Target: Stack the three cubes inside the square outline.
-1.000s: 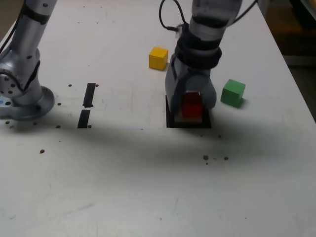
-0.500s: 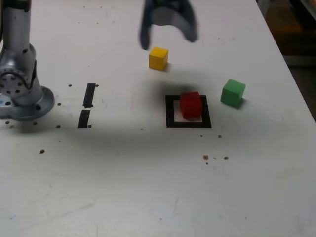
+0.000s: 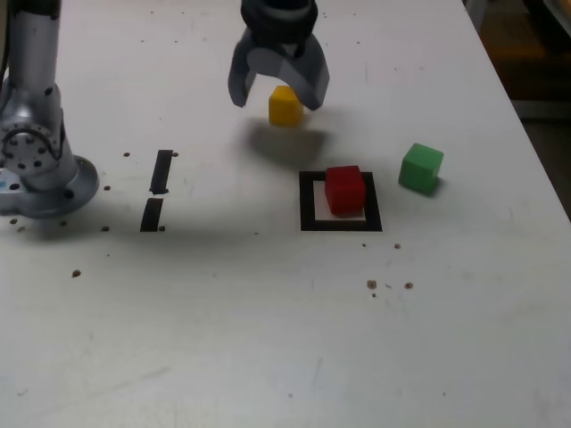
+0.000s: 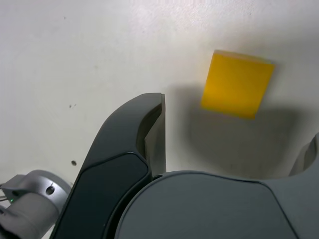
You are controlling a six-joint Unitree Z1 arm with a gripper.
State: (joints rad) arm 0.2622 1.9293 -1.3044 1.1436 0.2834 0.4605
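A red cube (image 3: 344,189) sits inside the black square outline (image 3: 309,203) on the white table. The yellow cube (image 3: 285,106) (image 4: 237,83) rests on the table farther back, and the green cube (image 3: 420,168) lies to the exterior view's right of the outline. My gripper (image 3: 277,93) hangs open above the yellow cube, its two fingers spread to either side and nothing between them. The wrist view shows the yellow cube lying ahead of the spread fingers (image 4: 152,129), apart from them.
Two short black tape strips (image 3: 158,189) lie at the exterior view's left, near the arm's grey base (image 3: 36,156). Small dark specks (image 3: 384,285) dot the tabletop. The table's right edge runs past the green cube.
My gripper let go of the red cube in the outline, rose, and moved back over the yellow cube, then came lower. The red cube stays in the outline.
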